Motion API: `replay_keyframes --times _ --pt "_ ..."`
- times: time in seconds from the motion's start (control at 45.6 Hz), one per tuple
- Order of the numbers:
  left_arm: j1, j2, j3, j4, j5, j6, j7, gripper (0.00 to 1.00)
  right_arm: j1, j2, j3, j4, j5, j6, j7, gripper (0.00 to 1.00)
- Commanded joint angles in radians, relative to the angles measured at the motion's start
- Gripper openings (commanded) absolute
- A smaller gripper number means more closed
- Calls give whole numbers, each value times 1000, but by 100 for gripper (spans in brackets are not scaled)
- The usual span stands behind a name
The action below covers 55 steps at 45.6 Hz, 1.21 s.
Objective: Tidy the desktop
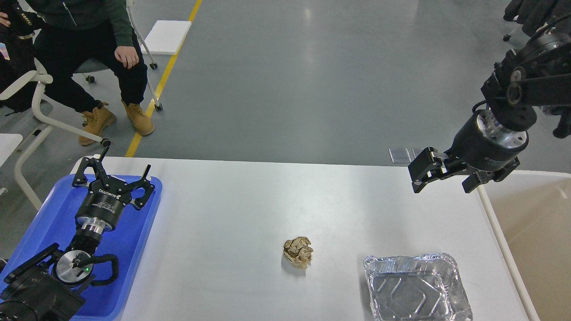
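The white desktop (250, 209) fills the lower half of the head view. A crumpled brown paper ball (298, 252) lies near its middle front. To the right of it sits an empty silver foil tray (417, 287) at the front edge. My left gripper (121, 166) is open and empty above the blue tray's far end. Held high over the desktop's far right edge, my right gripper (444, 182) has its fingers spread, with nothing between them. It is well above and behind the foil tray.
A blue plastic tray (49, 223) lies at the desktop's left end under my left arm. A beige white-rimmed bin (535, 223) stands past the right edge. A seated person (89, 53) and chairs are at the far left on the floor.
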Motion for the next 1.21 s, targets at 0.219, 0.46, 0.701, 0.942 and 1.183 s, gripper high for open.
replay_keyframes --times 0.219,0.46,0.701,0.942,1.183 --pt "1 0 0 0 0 0 1 99 7 -5 -8 1 0 0 0 100" --pt "1 0 0 0 0 0 1 99 7 -8 2 1 0 6 0 100" --pt "1 0 0 0 0 0 1 99 -24 -11 23 -1 2 -1 1 100" --pt "1 0 0 0 0 0 1 99 -21 -35 23 -8 0 0 2 100" --pt "-1 0 0 -1 0 0 1 99 -46 -106 28 -31 3 3 3 100"
